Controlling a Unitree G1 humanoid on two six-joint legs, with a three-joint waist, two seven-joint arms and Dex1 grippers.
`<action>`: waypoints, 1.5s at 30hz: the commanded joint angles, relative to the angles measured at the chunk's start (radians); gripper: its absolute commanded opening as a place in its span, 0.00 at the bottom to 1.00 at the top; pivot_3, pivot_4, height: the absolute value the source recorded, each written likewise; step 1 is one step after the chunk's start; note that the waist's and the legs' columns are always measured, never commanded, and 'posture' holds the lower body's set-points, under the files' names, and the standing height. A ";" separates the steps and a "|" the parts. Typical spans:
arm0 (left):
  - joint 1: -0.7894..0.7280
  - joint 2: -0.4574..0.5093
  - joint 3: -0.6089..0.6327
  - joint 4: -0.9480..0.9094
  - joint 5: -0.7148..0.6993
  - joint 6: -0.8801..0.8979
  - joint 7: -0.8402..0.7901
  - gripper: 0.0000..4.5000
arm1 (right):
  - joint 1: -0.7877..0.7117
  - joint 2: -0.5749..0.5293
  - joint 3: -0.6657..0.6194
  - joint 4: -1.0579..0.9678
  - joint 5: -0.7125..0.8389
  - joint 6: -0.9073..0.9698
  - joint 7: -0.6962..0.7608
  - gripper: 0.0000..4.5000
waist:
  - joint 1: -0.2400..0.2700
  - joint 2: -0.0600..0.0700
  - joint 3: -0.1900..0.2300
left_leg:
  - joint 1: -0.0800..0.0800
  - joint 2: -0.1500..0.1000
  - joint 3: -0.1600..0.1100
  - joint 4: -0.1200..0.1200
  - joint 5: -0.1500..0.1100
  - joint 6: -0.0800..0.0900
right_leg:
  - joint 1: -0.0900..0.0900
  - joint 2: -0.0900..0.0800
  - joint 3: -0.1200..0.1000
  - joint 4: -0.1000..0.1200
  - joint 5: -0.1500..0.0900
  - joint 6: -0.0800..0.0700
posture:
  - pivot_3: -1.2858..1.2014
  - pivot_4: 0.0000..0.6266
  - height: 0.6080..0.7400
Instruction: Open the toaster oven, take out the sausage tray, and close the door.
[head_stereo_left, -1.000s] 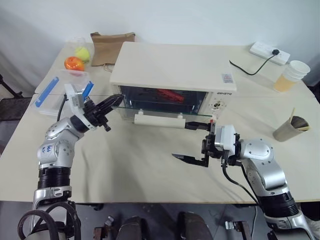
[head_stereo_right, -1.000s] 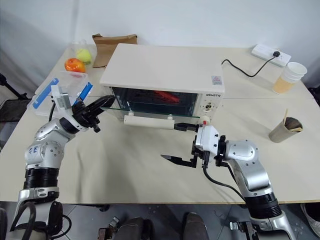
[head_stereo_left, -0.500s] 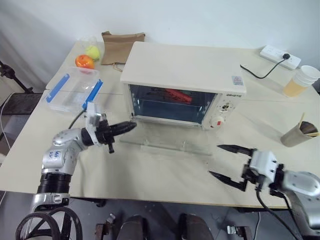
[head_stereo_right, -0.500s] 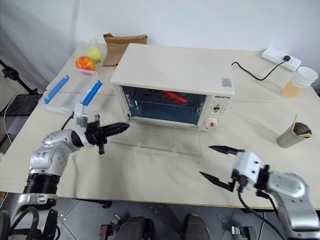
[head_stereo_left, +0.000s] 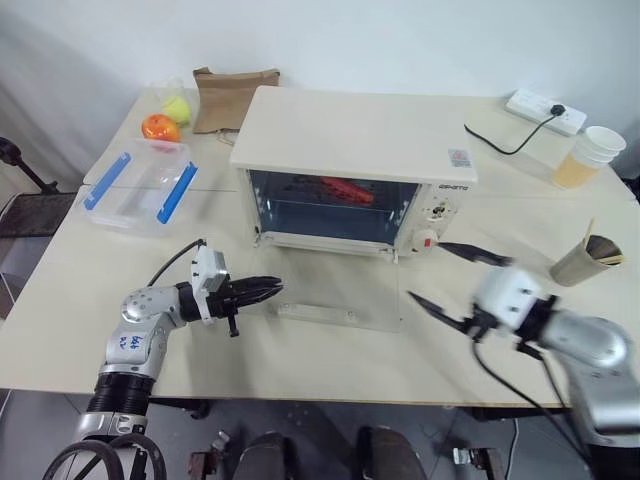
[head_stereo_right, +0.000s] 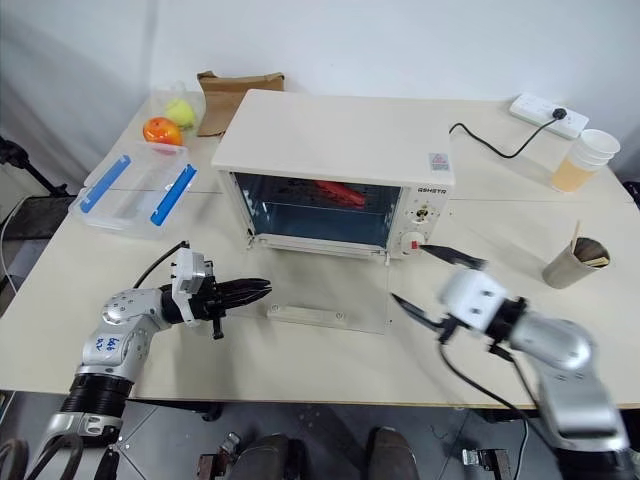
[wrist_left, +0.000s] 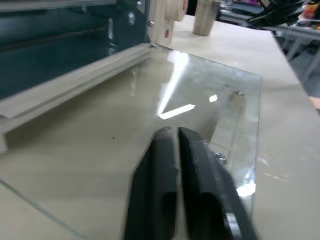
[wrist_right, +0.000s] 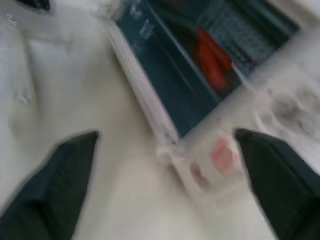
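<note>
the left end effector (head_stereo_left: 268, 290), its black fingers nearly together and holding nothing, hovered level at the left edge of the wide clear glass door (head_stereo_left: 340, 290), which lay folded down flat on the pale counter (head_stereo_left: 300, 360) with its cream-white bar handle (head_stereo_left: 318, 312) just beyond the fingertips. behind the door stood the large cream-white boxy toaster oven (head_stereo_left: 355, 150), open, with the silver sausage tray (head_stereo_left: 340, 192) still inside. right of the door, the right end effector (head_stereo_left: 455, 275) spread its fingers wide, empty, near the oven's red-tipped knobs (head_stereo_left: 424, 240).
</note>
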 joint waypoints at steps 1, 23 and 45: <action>0.042 -0.006 0.078 -0.078 -0.057 -0.014 0.039 0.40 | -0.084 0.048 0.086 -0.047 -0.035 0.043 -0.044 1.00 | 0.001 0.000 0.000 | 0.000 0.000 0.000 0.000 0.000 0.000 | 0.000 0.000 0.000 0.000 0.000 0.000 | 0.52 0.24 1.00; 0.394 -0.051 0.314 -0.490 -0.241 0.105 0.284 0.99 | -0.636 0.277 0.477 0.552 -0.808 -0.050 -0.525 1.00 | -0.039 0.000 0.000 | -0.004 0.000 0.000 0.000 0.001 -0.001 | -0.007 0.000 0.000 0.004 0.000 0.000 | 0.52 0.24 1.00; 0.397 -0.053 0.282 -0.490 -0.229 0.064 0.243 1.00 | -0.733 0.374 0.515 0.751 -0.874 0.007 -0.580 0.01 | -0.057 -0.001 -0.001 | -0.006 0.001 0.000 -0.001 0.001 -0.001 | -0.008 0.000 0.000 0.004 0.000 -0.001 | 0.52 0.24 1.00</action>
